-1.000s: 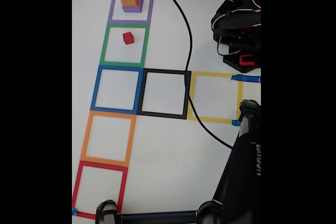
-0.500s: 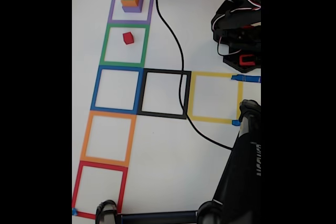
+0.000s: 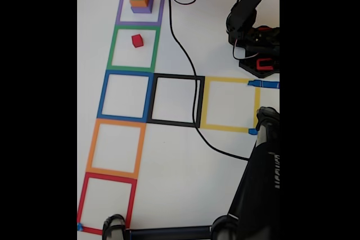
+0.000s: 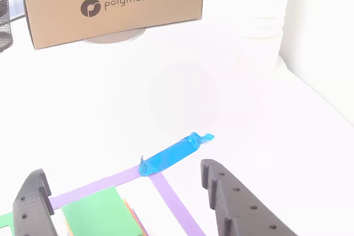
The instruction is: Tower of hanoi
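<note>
The word "polymaker", in dark lower-case letters beside a round dark logo, stands on the front of a brown cardboard box [image 4: 113, 6] at the far edge of the table in the other view; no other writing is legible.

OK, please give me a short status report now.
Gripper open, not yet around green cube. Stack of green, orange, purple in purple square; red cube alone in green square. Nothing in the way.
</note>
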Robot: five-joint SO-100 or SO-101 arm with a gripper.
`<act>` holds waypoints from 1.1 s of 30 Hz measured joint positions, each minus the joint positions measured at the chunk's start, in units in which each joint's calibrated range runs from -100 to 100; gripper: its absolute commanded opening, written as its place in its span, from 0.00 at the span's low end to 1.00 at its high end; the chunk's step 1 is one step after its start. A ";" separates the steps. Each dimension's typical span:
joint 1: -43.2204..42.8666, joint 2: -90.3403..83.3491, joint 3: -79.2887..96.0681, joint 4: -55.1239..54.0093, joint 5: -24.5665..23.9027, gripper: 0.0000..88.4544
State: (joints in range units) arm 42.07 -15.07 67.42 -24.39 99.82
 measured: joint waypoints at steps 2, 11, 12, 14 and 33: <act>-0.59 2.03 0.89 -3.39 0.18 0.38; -2.46 3.21 9.30 -13.06 0.18 0.43; -2.57 3.21 10.36 -14.03 0.18 0.43; -2.57 3.38 11.69 -15.88 0.18 0.42; -3.16 15.96 8.59 -25.55 0.18 0.42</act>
State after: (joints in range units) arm 38.91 0.89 76.01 -49.94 100.00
